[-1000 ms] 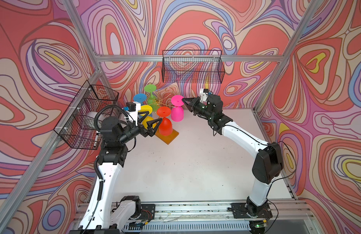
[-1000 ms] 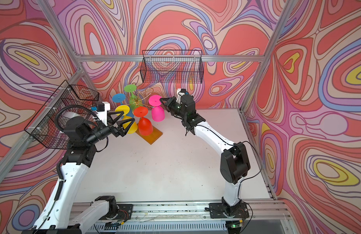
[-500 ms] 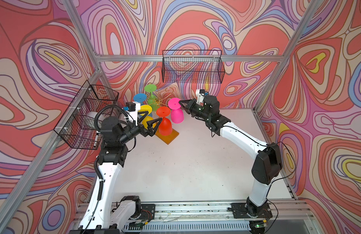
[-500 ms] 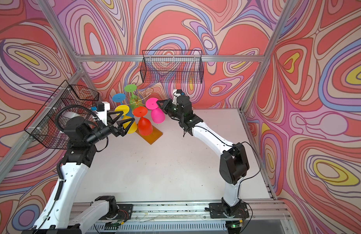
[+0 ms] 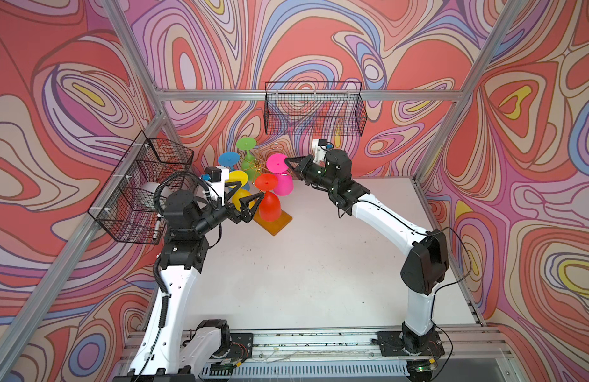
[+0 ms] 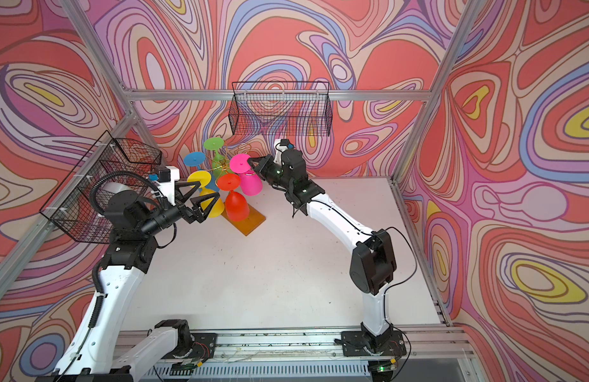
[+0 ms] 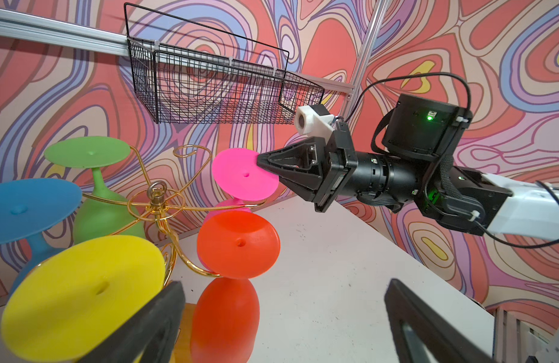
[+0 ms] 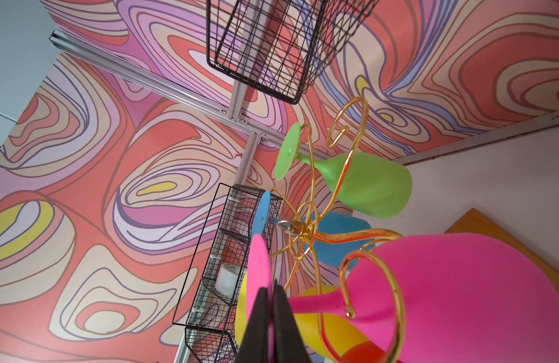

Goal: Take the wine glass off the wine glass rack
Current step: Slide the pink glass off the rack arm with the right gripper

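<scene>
1. From my station I see three walls closing in the cell, all papered in swirling loops of red, pink, lilac, blue and yellow with brown outlines (image 5: 220, 39).
2. Bare aluminium frame bars follow the wall joins: a horizontal back rail (image 5: 220, 95) and slanting corner posts (image 5: 477, 66).
3. The work surface is a matte white tabletop (image 5: 319, 264), flecked with small dark specks.
4. A long black wire mesh basket (image 5: 314, 112) hangs from the back rail.
5. A second black wire mesh basket (image 5: 131, 228), split into compartments, hangs on the wall at the left of both top views, and a white roll (image 5: 150, 193) sits inside it.
6. The light I get is even and soft, leaving only faint shadows on the tabletop.
</scene>
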